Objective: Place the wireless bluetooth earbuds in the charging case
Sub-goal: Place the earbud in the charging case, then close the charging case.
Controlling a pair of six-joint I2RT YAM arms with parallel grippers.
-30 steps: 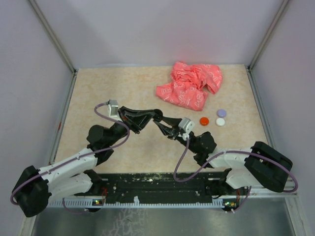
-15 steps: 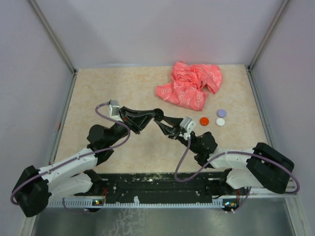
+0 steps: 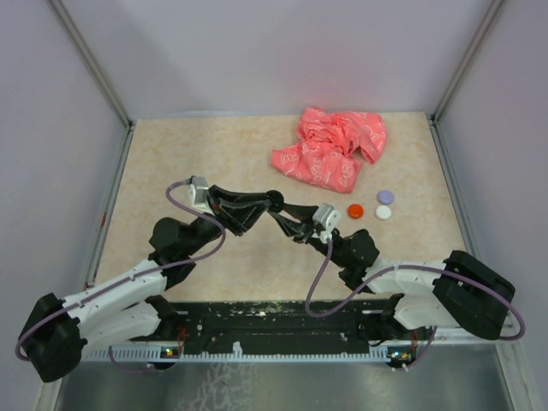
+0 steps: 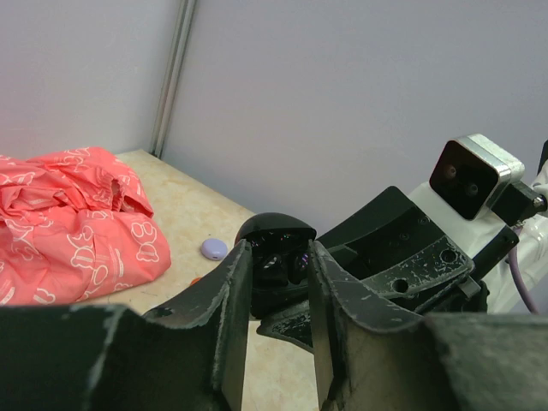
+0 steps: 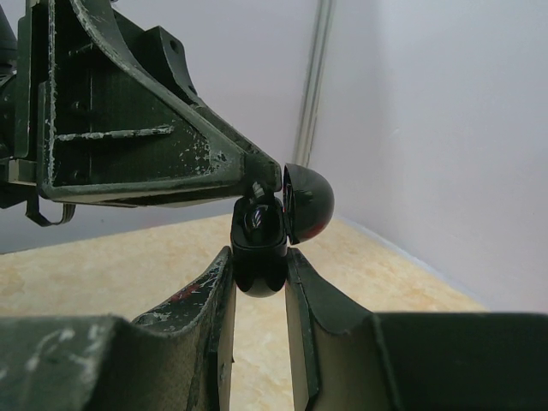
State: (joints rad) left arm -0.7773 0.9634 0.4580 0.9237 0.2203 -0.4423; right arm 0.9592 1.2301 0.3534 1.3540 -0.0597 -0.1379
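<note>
The black charging case (image 5: 259,257) hangs above the table with its domed lid (image 5: 306,204) swung open. My right gripper (image 5: 259,257) is shut on the case's lower body. Dark glossy earbuds (image 4: 281,264) sit in the case's wells, and one earbud (image 5: 256,219) shows from the right wrist too. My left gripper (image 4: 279,250) points into the open case (image 4: 272,233), its jaws a little apart and nothing gripped between them. From above, both grippers meet at mid-table, left gripper (image 3: 269,201) against right gripper (image 3: 282,210).
A crumpled pink cloth (image 3: 330,150) lies at the back right, also the pink cloth (image 4: 68,223) in the left wrist view. A red disc (image 3: 355,210), a white disc (image 3: 384,212) and a purple disc (image 3: 385,196) lie right of the grippers.
My left gripper's jaws have parted a little at the mouth of the case. Both arms have barely shifted, and the right gripper still holds the case.
</note>
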